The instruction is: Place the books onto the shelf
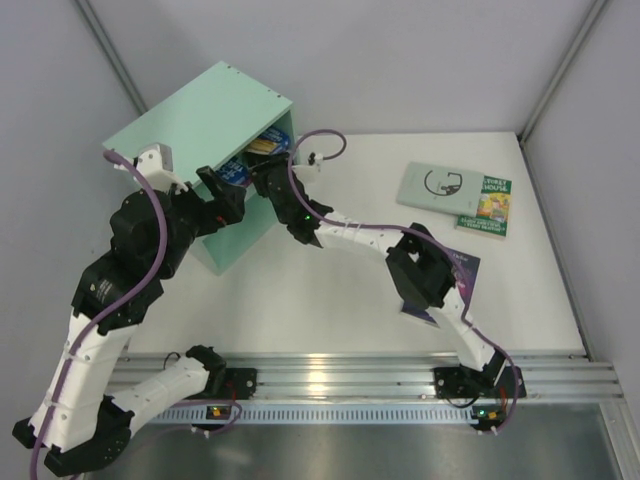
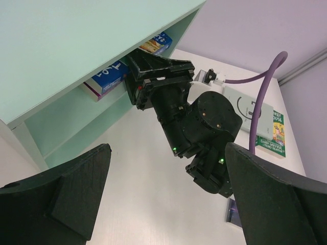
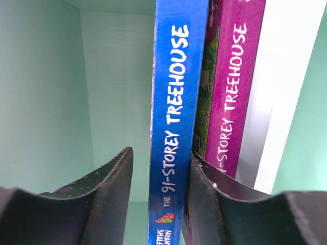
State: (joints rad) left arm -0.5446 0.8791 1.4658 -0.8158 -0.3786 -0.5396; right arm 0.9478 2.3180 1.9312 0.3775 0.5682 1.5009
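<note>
Jaws of right gripper (image 3: 161, 155) are loosely straddling blue book (image 3: 173, 92) in the shelf (image 3: 51, 76), partly open; left gripper (image 2: 167, 148) jaws are gaping wide, empty.

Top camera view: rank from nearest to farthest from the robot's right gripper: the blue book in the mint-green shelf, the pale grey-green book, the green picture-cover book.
1. Blue book, inside the mint-green shelf, between the fingers of the right gripper.
2. Pale grey-green book, far right on the table.
3. Green picture-cover book, just beyond it, rightmost.
</note>
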